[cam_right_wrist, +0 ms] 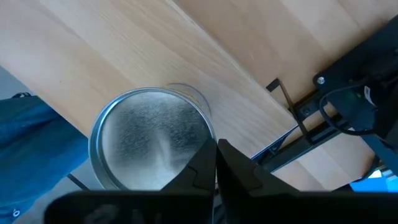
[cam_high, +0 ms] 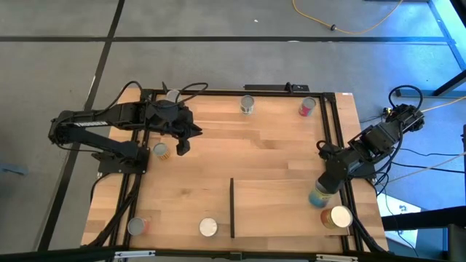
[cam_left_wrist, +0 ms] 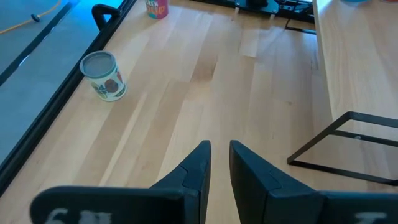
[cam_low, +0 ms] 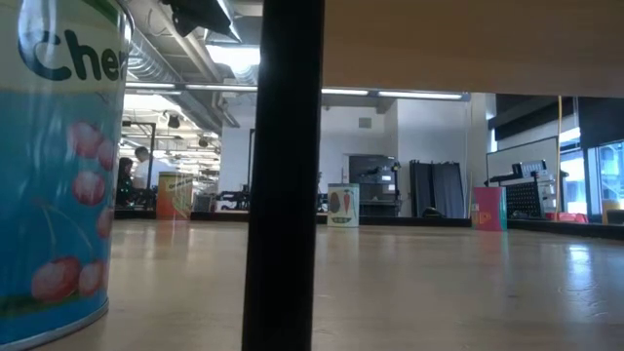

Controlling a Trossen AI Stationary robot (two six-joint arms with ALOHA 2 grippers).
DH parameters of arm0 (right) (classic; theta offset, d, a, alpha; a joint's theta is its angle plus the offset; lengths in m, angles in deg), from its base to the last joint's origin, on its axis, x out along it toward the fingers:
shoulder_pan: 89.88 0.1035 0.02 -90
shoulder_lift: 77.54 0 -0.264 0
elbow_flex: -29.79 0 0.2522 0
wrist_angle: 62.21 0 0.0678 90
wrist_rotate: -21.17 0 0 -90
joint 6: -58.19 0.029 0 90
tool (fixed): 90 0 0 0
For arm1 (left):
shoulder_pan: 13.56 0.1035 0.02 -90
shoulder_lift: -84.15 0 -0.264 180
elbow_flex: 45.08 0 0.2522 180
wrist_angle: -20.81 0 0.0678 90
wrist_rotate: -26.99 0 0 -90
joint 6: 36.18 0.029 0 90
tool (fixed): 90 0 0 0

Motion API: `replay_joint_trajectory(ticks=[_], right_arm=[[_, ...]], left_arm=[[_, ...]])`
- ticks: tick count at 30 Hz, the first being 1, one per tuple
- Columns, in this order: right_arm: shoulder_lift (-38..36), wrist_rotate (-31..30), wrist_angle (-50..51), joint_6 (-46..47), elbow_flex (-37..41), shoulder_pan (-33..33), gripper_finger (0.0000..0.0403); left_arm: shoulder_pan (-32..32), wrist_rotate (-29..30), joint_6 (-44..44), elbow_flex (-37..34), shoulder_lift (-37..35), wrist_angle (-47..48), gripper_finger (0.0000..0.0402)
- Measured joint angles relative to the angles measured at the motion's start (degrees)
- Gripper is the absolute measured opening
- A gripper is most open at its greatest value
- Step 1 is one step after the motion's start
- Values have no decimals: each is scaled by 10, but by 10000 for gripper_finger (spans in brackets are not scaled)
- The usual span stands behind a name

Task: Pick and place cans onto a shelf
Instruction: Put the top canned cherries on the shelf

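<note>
My right gripper (cam_high: 325, 183) is shut, pointing down over a blue-labelled can (cam_high: 317, 197) with a silver top (cam_right_wrist: 149, 140). That can stands on the pale-wood shelf (cam_high: 280, 207), near its right edge. A golden-topped can (cam_high: 336, 217) stands beside it on the shelf. My left gripper (cam_high: 182, 144) hovers over the table's left part, its fingers a narrow gap apart (cam_left_wrist: 220, 155) and empty. A small can (cam_high: 160, 151) stands just left of it. Ahead of it in the left wrist view are a silver-topped can (cam_left_wrist: 104, 76) and a red one (cam_left_wrist: 157, 7). My right gripper's shut fingertips (cam_right_wrist: 208, 163) stand over the rim of the can's silver top (cam_right_wrist: 186, 134), coming from above. I cannot tell whether they touch it. The can stands upright on the shelf.
More cans stand at the far edge (cam_high: 247, 105) (cam_high: 307, 107), behind the left arm (cam_high: 172, 94) and at the near edge (cam_high: 137, 225) (cam_high: 208, 228). The last looms large in the low view (cam_low: 58, 166), beside the shelf's black strip (cam_low: 283, 175). Bare wood lies at the table's middle.
</note>
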Motion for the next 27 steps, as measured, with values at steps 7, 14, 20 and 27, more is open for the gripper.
replay_joint_trajectory(ticks=[7,14,20,27], right_arm=[[0,0,0,-14,0,0,15],[0,0,0,-17,0,0,11],[0,0,0,-17,0,0,24],[0,3,-3,-17,0,0,25]], left_arm=[[0,0,0,0,0,0,53],[0,0,-1,0,0,0,53],[0,0,-2,0,0,0,53],[0,0,-4,0,0,0,53]])
